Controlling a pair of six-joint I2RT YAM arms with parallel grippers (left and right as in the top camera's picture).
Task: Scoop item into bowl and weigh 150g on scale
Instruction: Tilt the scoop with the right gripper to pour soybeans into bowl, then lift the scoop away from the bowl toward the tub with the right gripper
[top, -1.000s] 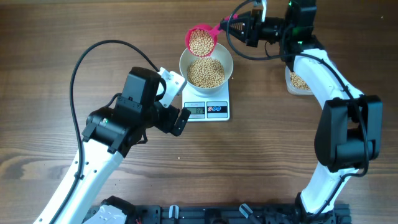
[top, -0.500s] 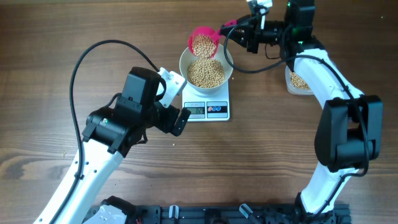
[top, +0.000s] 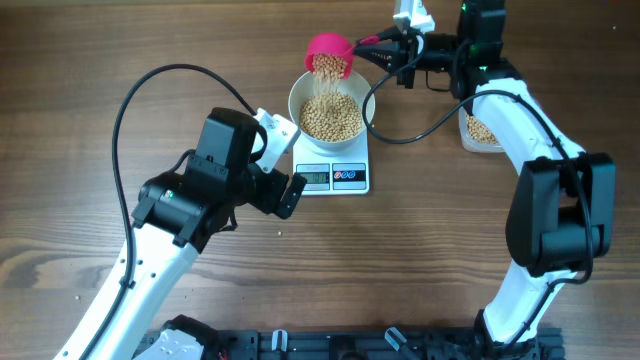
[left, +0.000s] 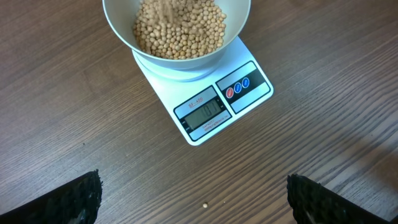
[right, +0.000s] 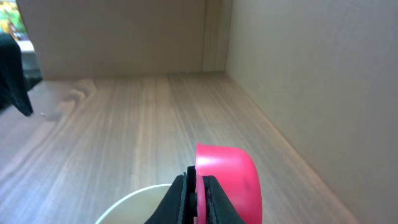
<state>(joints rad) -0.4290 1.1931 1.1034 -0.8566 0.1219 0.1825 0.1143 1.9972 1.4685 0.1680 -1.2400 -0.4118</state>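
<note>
The left pincer (left: 194, 198) hung wide open above the wooden surface (top: 80, 120), holding nothing, with one stray bean (left: 205, 204) lying below it. Just beyond stood the scale (top: 333, 177), display lit, though its digits were too small to read. The bowl (top: 296, 103) sat on the scale, well filled with beans (top: 331, 115). Over the bowl's far rim a pink scoop (top: 329, 50) tilted downward, beans spilling from it into the bowl. The right pincer (top: 395, 48) was clamped on the scoop's handle. Off to the right, a tub (top: 480, 132) of beans showed partly behind the arm.
</note>
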